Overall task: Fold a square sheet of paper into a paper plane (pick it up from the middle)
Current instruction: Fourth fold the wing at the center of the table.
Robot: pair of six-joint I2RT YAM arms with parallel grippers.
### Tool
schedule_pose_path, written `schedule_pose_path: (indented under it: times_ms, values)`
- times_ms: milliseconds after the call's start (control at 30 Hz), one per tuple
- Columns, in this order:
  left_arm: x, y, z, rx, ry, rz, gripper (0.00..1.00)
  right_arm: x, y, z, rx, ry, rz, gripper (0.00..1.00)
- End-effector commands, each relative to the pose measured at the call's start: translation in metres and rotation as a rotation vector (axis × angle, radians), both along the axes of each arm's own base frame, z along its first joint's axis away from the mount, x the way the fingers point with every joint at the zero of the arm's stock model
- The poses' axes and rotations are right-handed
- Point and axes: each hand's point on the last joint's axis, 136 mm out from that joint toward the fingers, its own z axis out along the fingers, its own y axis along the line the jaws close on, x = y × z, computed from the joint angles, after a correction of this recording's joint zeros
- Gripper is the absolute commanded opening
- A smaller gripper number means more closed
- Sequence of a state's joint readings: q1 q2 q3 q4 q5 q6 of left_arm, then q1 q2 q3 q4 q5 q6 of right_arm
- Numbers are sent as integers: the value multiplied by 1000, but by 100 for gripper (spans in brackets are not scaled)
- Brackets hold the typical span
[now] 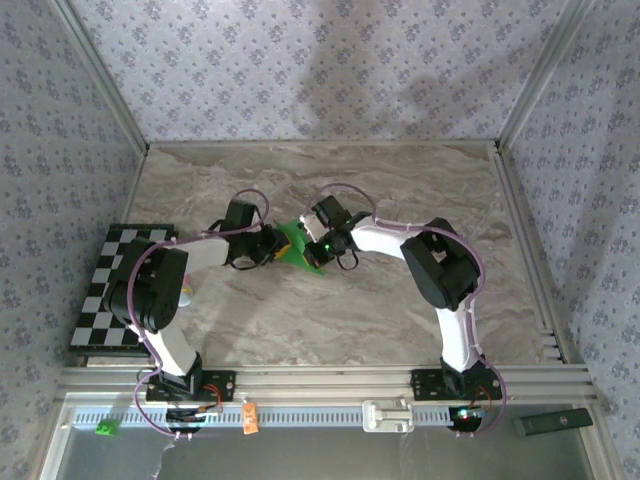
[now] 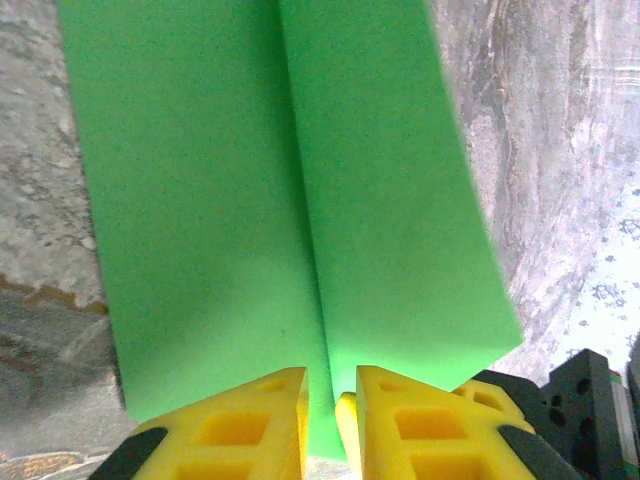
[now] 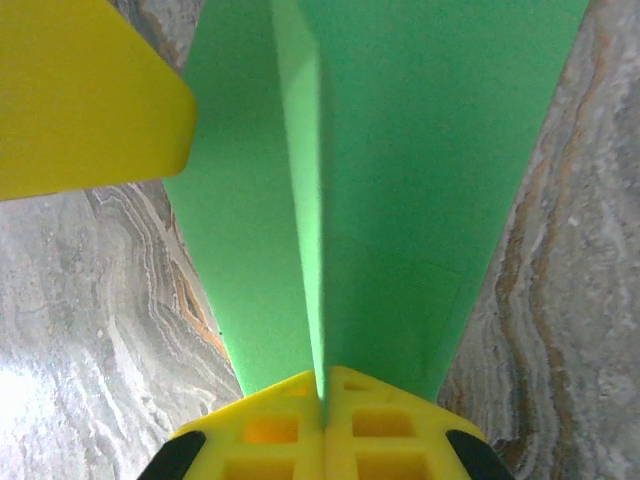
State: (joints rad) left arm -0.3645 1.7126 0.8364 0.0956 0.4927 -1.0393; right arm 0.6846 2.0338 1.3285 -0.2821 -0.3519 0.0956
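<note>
You have the green paper plane (image 1: 295,243) over the middle of the marbled desk (image 1: 400,190), between the two arms. Neither arm is the nearer one, as each is already at it. I cannot tell whether its wings touch the surface. Your left gripper (image 1: 272,248) is still closing around the left end and your right gripper (image 1: 318,243) has the right end. The relation that matters is the centre crease. It stands up as a ridge and runs straight away from both sets of fingers, so the paper's long axis lies diagonally in the scene, from back left to front right, along the line from one gripper to the other. Seen from the right wrist, the right fingers (image 3: 390,430) are pressed together with the ridge pinched in their seam. The paper widens away from them, so I judge that to be the pointed end. Seen from the left wrist, the left fingers (image 2: 250,425) stand a narrow slit apart with the ridge running down into it. They are not yet pinching it, with a wing spread on either side. Any next fold, in my judgement, has to work along that crease, not across it. No brand, label or writing can be read; the checkered board (image 1: 110,290) at the desk's left edge bears only squares.
</note>
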Motion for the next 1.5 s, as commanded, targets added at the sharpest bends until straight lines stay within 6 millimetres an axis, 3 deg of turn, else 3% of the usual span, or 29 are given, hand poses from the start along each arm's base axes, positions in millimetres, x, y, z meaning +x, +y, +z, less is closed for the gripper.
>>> schedule_pose_path:
  times_ms: [0,600,1100,1467]
  values:
    - [4,-8,15,-60,-64,-24,18,-4,2,-2,13,81,-4,2]
    - [10,-37,16,-159,-89,-104,12,-3,2,-5,46,192,-5,3]
    - [20,-32,-2,-117,-50,-60,9,0,-4,2,52,189,-26,18]
    - [21,-30,-10,-105,-18,-43,8,0,-7,9,58,156,-33,23]
